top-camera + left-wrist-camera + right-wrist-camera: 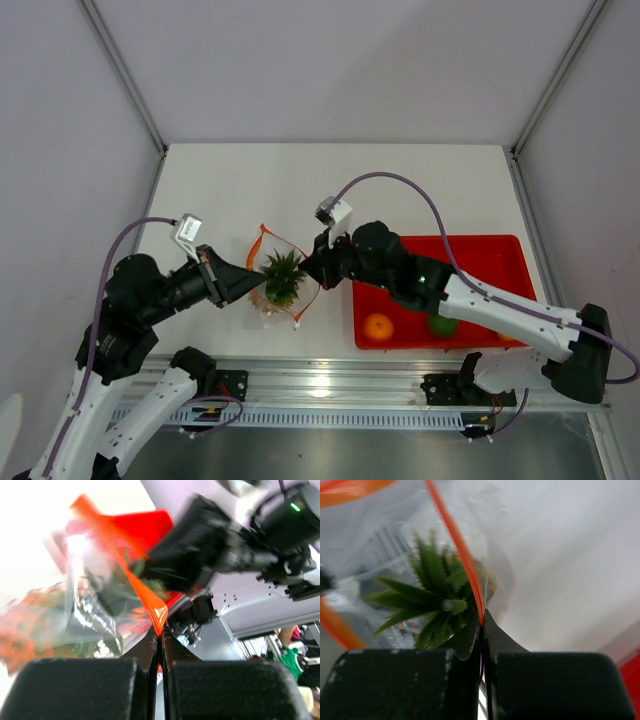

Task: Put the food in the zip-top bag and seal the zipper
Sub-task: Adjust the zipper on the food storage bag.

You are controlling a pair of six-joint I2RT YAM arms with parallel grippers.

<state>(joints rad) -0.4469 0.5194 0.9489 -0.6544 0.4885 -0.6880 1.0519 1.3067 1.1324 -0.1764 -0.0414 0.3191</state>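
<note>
Clear zip-top bag just left of red tray, pineapple inside, left gripper pinched tight on orange-red zipper at the side away from the tray, right gripper clamped on the zipper's tray side, orange ball and green round fruit in the tray

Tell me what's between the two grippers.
The pineapple, crown up, inside the bag, whose zipper the left gripper and right gripper pinch from opposite sides. Top view shows it.
</note>
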